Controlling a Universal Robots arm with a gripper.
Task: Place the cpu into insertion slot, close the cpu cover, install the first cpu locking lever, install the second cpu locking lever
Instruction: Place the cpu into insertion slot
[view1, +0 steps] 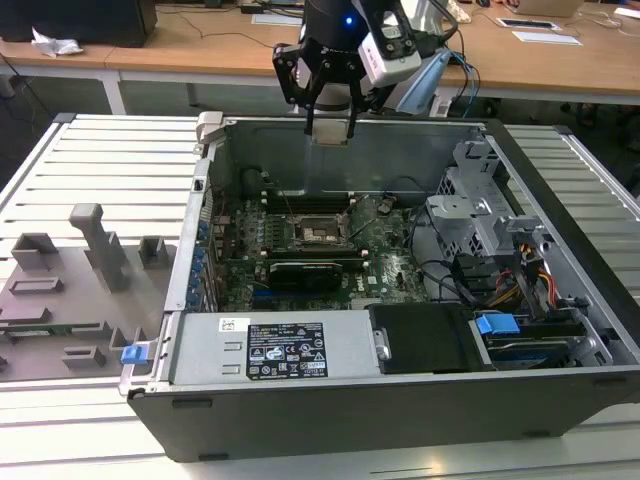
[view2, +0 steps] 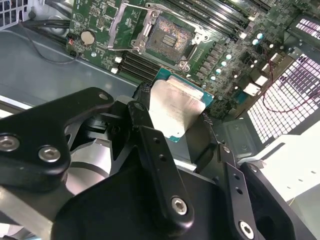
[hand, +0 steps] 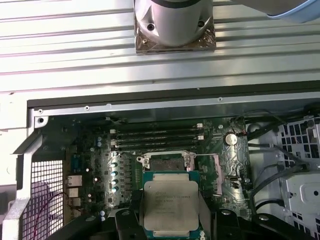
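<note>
An open computer case (view1: 330, 420) sits on the slatted counter (view1: 110, 150), with grey fixtures (view1: 95, 250) near the counter's edge at the exterior view's left. Inside the case, memory slots (hand: 157, 137), a long black card (view1: 305, 272) and a coin battery (hand: 230, 138) lie around the insertion slot (hand: 167, 162). The cpu cover (view2: 122, 22) stands tilted open at the slot's side. In the first wrist view the cpu (hand: 170, 205) hides the slot's nearer rim, and black gripper links cover two of the cpu's corners. The gripper (view1: 331, 124) pinches the cpu by two opposite edges above the case's far wall, well apart from the slot.
</note>
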